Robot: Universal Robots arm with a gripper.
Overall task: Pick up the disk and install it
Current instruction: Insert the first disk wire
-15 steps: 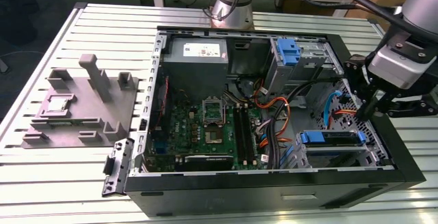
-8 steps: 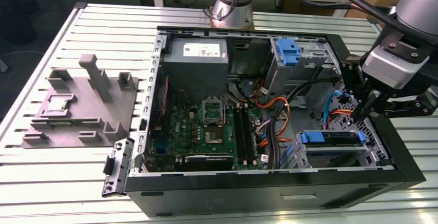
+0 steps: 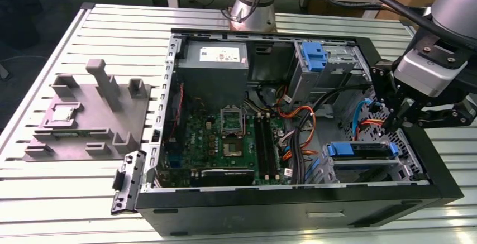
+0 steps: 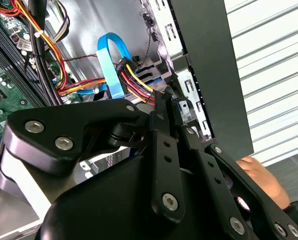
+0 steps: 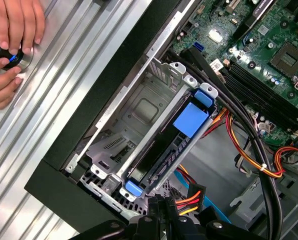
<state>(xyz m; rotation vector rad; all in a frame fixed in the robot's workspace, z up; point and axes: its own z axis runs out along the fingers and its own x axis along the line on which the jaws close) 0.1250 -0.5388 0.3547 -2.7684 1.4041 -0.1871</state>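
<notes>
Exterior view gave you the whole layout: the slatted metal table (image 3: pixel 75 26) carried the open computer case (image 3: pixel 298 207), with the arm leaning over the case's wall on the exterior view's right. Inside, the motherboard (image 3: pixel 223 138) took the middle of the floor and the grey power supply (image 3: pixel 216 60) sat against the far wall. The drive cage (image 3: pixel 369 172) filled the case's near corner on the exterior view's right. The disk (image 3: pixel 361 150) stood on edge there in its blue carrier, on the cage's motherboard side, with its long axis running along the near wall. The cage slot between the disk and that wall looked bare in the first wrist view. Another blue carrier (image 3: pixel 316 57) stood on end in the bay at the far wall, well apart from your work. Your gripper (image 3: pixel 391 122) hung just above the cage, near the end of the disk that faces the right-hand wall, so the disk lay below it and stretched away toward the motherboard. Its fingers (image 4: pixel 161 145) were drawn together and, as far as both wrist views showed, gripped the connector of the red and yellow leads. Room was tight. The case walls closed two sides, while a bundle of red, yellow and orange leads (image 5: pixel 249 160) and a blue flat cable (image 4: pixel 114 55) crowded the inner side, leaving free approach mainly from above. A hand (image 5: pixel 11 30) rested on the table outside the case.
</notes>
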